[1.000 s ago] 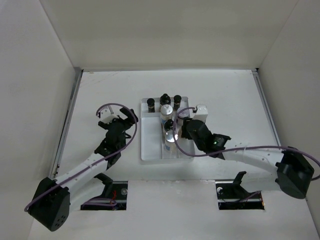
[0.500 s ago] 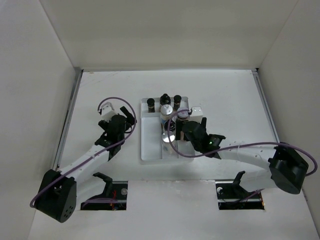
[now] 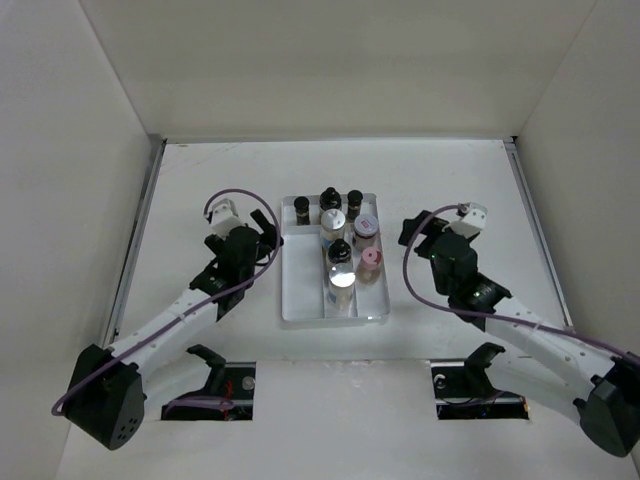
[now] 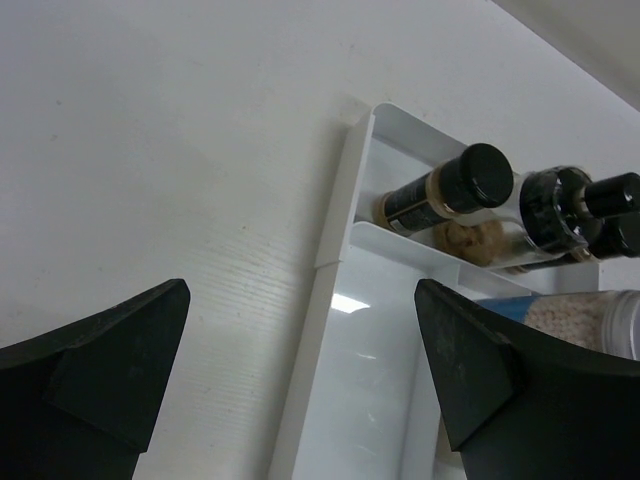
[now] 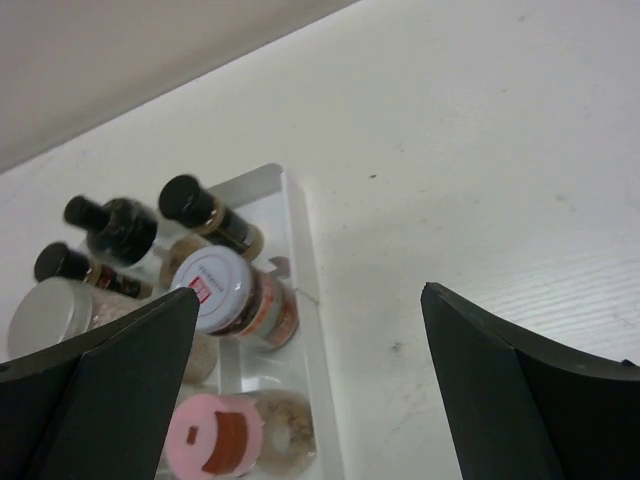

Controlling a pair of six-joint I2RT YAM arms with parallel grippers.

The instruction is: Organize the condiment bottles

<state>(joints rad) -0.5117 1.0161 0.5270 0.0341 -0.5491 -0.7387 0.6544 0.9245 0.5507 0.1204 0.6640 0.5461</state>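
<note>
- Top view: a flat white table (image 3: 200, 180) boxed in by plain white walls (image 3: 300, 70). The small cylindrical condiment bottles (image 3: 340, 250) all stand in the white rectangular plastic tray (image 3: 300, 295), mid-table. The left gripper (image 3: 268, 232) is just beside the tray, and the right gripper (image 3: 412, 232) is near its other side.
- Left wrist: black fingers (image 4: 100, 350) spread wide over the tray edge, holding nothing.
- Right wrist: fingers (image 5: 100, 380) wide apart too, bottles off to the left, nothing touched.
</note>
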